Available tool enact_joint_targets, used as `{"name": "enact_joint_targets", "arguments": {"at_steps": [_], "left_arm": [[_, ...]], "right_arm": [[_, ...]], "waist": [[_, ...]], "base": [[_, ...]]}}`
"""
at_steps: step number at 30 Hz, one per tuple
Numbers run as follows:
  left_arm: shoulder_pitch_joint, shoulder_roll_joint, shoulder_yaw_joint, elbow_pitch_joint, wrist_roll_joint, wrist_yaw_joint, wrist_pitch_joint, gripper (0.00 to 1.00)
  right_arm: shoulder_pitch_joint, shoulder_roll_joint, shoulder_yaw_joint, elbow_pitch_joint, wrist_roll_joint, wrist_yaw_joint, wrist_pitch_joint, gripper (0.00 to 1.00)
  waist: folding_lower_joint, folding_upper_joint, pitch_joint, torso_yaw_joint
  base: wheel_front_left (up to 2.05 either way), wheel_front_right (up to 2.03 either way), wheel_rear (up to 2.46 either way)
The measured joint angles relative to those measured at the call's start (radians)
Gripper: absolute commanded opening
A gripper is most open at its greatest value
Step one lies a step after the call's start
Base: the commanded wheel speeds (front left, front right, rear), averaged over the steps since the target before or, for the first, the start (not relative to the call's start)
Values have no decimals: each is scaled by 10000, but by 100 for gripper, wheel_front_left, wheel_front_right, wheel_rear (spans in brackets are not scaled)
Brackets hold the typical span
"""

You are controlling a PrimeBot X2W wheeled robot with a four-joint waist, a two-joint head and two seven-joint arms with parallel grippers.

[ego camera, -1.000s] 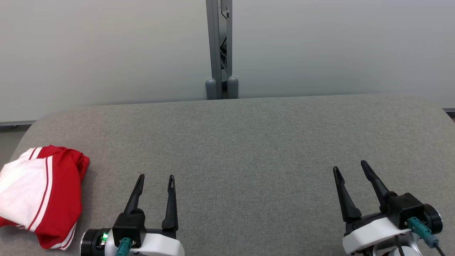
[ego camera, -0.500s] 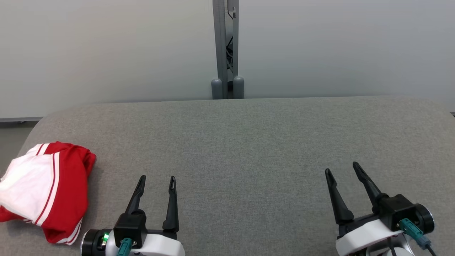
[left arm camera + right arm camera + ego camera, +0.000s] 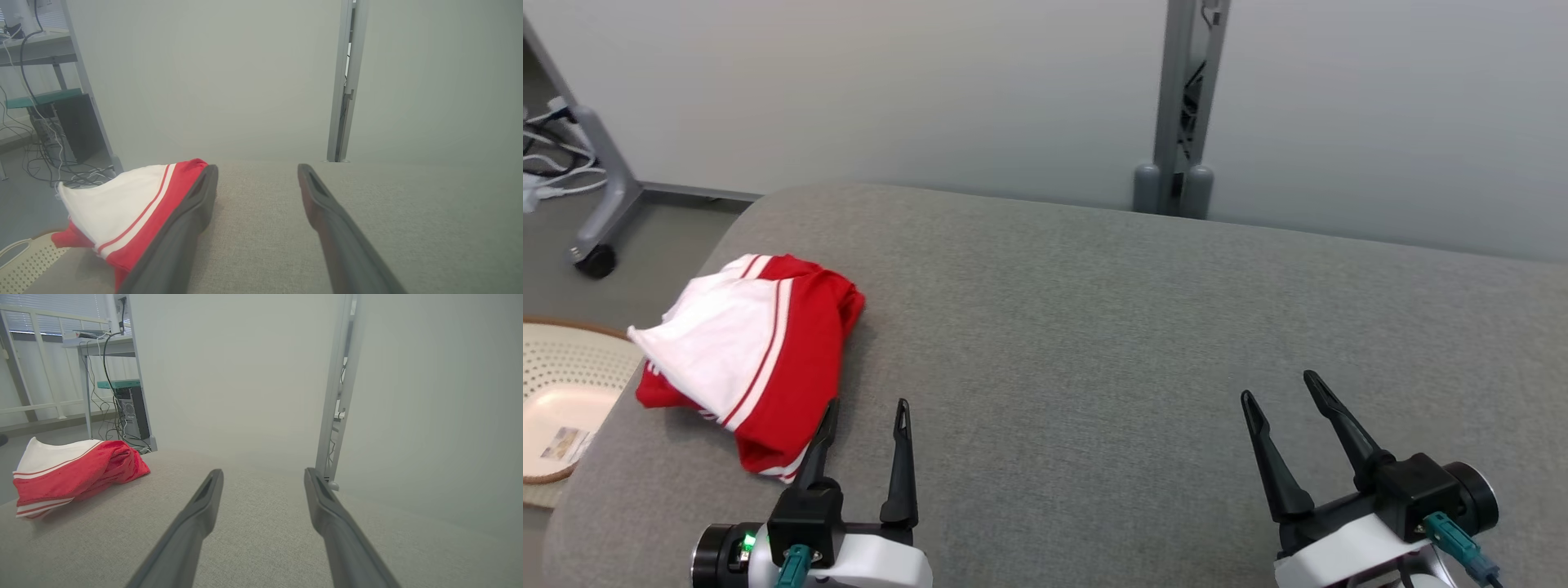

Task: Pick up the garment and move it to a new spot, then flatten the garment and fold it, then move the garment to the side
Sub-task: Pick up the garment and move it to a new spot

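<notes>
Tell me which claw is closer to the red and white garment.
The left claw: it sits right by the near red edge of the garment, while the right claw is far off across the grey surface.

No writing, brand, number or sign can be read anywhere. The one printed thing is a small sticker [image 3: 560,443] lying in the pale tray [image 3: 580,359], well out to the left of the fingers [image 3: 900,465] of the left gripper [image 3: 867,406]. Its print is too small to make out.
</notes>
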Motion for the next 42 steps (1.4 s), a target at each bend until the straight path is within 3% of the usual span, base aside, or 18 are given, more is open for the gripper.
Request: {"name": "enact_joint_targets", "arguments": {"at_steps": [11,16,25,42], "left_arm": [[176,-10,489,-105,318,-253,0,100],[317,15,882,-554,224,73,0,100],[561,4,1116,-997,-13,541,0,100],[488,-2,1346,-757,-205,529,0,100]], "right_arm": [[17,-10,456,-274,261,0,0,100],[-523,12,1120,-59,245,0,-2,100],[-1337,6,1841,435,268,0,0,100],[-1144,-35,1513,412,345,0,0,100]], "waist": [[0,0,8,2114],[0,0,194,2807],[0,0,569,3092],[0,0,436,2994]], "base": [[0,0,0],[0,0,0],[-2,-2,-2],[-1,-1,-1]]}}
